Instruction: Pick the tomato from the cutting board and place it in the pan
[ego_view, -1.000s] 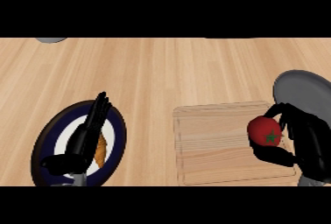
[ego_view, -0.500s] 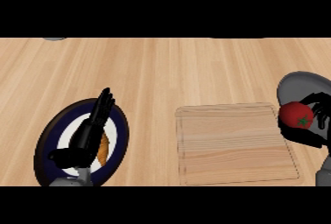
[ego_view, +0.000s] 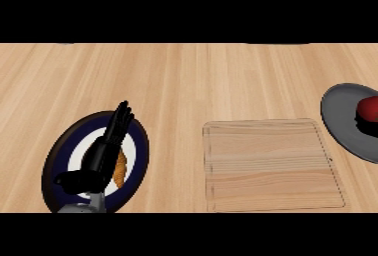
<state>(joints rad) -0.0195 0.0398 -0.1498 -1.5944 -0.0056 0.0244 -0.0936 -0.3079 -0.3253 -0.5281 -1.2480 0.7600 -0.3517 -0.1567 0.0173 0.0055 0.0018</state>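
The tomato (ego_view: 368, 106) sits over the pan (ego_view: 344, 120) at the counter's right edge, right hand barely visible, grip indeterminate; the left hand (ego_view: 100, 155) rests open, fingers straight, over a plate (ego_view: 57, 159).

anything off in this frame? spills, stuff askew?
Nothing stands out. The cutting board lies flat and bare, no spills on the counter. The tomato sits over the pan at the right edge, partly cut off. The left hand rests open over the plate.

Left hand (ego_view: 100, 157) resting lower left, fingers (ego_view: 119, 117) straight.
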